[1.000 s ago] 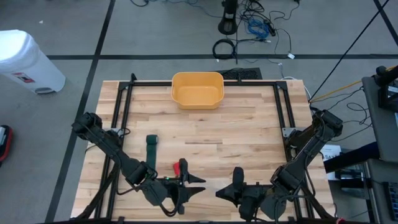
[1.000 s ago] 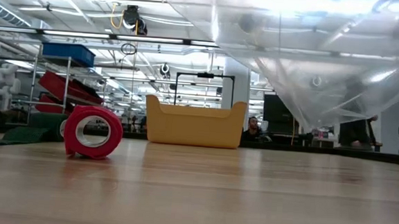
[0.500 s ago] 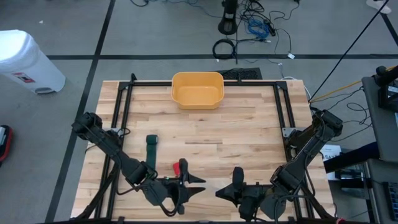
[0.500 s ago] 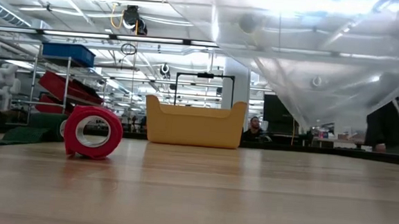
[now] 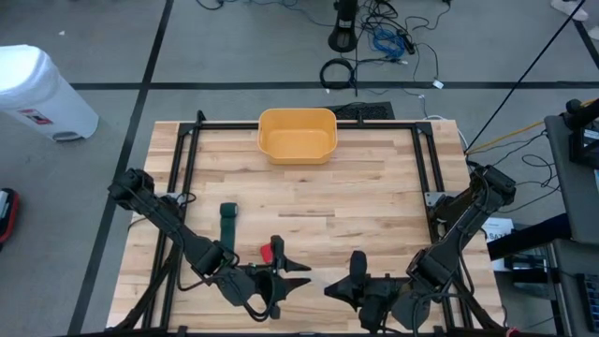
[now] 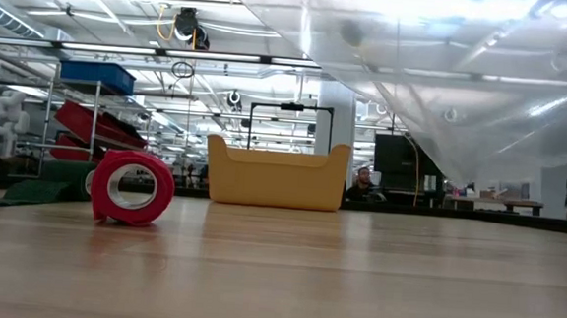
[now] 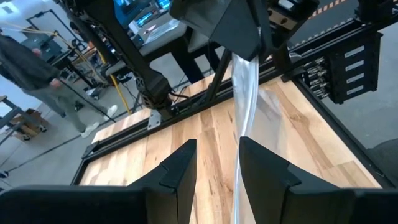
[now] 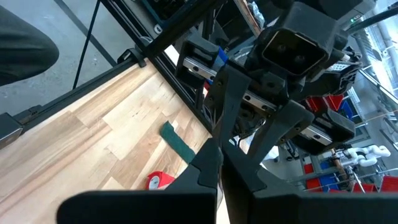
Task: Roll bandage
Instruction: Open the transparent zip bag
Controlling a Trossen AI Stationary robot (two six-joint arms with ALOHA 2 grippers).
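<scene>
The left hand (image 5: 298, 276) is open, well above the red bandage roll (image 5: 270, 251) near the tabletop's (image 5: 374, 187) front. The right hand (image 5: 340, 285) waits, closed on a sheet of clear plastic. The roll looks light and squashy; pinch its sides gently.

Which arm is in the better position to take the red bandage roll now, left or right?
Probably the left. In the high view the left gripper sits open well above the red bandage roll, while the right gripper waits farther off near the table's front edge.
</scene>
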